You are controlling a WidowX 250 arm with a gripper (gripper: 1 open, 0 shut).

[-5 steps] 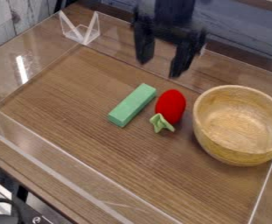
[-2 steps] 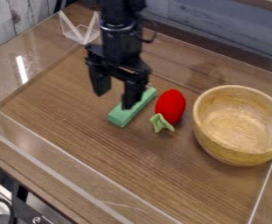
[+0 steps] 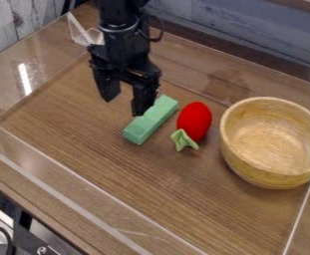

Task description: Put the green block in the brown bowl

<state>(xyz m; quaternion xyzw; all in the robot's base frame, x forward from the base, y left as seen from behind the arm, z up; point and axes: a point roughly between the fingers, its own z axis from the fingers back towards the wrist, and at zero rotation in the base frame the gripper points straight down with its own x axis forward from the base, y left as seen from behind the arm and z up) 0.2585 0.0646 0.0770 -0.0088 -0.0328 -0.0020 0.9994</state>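
Observation:
The green block [image 3: 150, 123] lies flat on the wooden table, long axis running from near left to far right. My gripper [image 3: 126, 98] hangs just above and to the left of the block's middle, fingers [image 3: 107, 88] spread open and empty. The brown bowl [image 3: 272, 140] stands upright at the right, empty, well apart from the gripper.
A red strawberry toy with green leaves [image 3: 192, 122] lies between the block and the bowl, nearly touching the block's right side. Clear acrylic walls [image 3: 24, 149] edge the table at left, front and right. A small clear stand [image 3: 80, 34] sits at the back left.
The arm swept from the back right down and left to the block over the last second. In the last half second it shifted slightly back and left. The jaws stayed open.

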